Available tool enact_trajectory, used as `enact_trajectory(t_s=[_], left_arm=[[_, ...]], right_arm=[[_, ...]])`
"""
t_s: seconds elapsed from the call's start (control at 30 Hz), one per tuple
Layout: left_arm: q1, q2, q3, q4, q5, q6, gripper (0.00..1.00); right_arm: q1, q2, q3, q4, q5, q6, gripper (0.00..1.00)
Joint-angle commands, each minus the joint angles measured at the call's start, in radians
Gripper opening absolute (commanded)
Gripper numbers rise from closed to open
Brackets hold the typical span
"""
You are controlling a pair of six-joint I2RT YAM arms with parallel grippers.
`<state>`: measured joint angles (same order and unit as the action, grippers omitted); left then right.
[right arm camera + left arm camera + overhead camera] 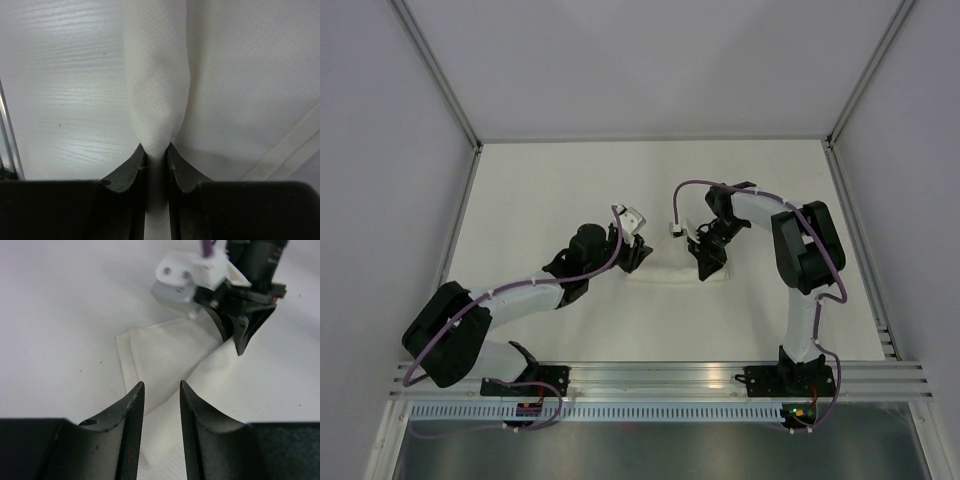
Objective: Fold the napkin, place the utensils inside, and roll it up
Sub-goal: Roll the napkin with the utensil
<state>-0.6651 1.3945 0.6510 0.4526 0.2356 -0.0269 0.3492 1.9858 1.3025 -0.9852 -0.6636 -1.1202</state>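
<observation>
The white napkin [672,273] lies folded in the middle of the table between both grippers. My right gripper [156,150] is shut on a raised fold of the napkin [157,90], which bulges up out of the jaws. In the left wrist view the right gripper [239,340] pinches the cloth at its far corner. My left gripper [162,390] stands open well above the napkin [165,352], with its jaws apart and cloth showing beneath the gap. The utensils are out of view. A thin silvery line [8,135] runs along the left edge of the right wrist view; I cannot tell what it is.
Grey walls enclose the cream table [550,190] on the left, back and right. An aluminium rail [660,380] with both arm bases runs along the near edge.
</observation>
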Motion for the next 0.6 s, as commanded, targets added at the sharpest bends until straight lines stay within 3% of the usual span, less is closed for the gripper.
enact_trajectory(t_s=[0.0,0.17,0.2,0.37,0.57], left_arm=[[-0.099,-0.055,-0.076,0.15,-0.223,0.114,0.4],[-0.304,0.027,-0.073,0.152,-0.402,0.322,0.4],[-0.332,0.079,-0.07,0.165,-0.477,0.355,0.61],[-0.447,0.207,-0.031,0.239,-0.535,0.501,0.64],[-0.498,0.323,0.025,0.241,-0.519,0.62,0.66]], right_arm=[[0.005,0.172,0.052,-0.162,0.033,-0.082,0.11],[-0.003,0.272,0.145,-0.234,0.018,-0.082,0.11],[-0.003,0.283,0.167,-0.24,0.016,-0.081,0.11],[-0.01,0.327,0.202,-0.26,0.012,-0.073,0.11],[-0.018,0.349,0.213,-0.26,0.016,-0.07,0.11]])
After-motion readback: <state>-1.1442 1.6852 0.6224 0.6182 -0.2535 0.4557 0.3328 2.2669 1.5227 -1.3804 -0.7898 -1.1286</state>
